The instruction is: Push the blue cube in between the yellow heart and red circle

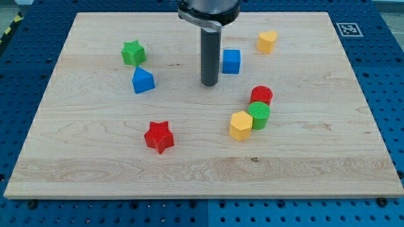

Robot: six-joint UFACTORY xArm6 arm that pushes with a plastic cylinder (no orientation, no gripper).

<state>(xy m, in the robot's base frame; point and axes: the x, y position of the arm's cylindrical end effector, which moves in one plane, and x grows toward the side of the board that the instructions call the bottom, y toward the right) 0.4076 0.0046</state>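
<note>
The blue cube (pixel 231 61) sits on the wooden board near the view's top, right of centre. The yellow heart (pixel 267 41) lies up and to the right of it. The red circle (pixel 261 96) lies below and to the right of the cube, touching the green circle (pixel 259 115). My tip (pixel 209 84) is on the board just left of and slightly below the blue cube, with a small gap between them.
A yellow hexagon (pixel 240 125) touches the green circle's left side. A red star (pixel 158 136) lies lower left of centre. A green star (pixel 133 53) and a blue triangular block (pixel 143 81) sit at the upper left. The board's edge (pixel 202 197) runs along the view's bottom.
</note>
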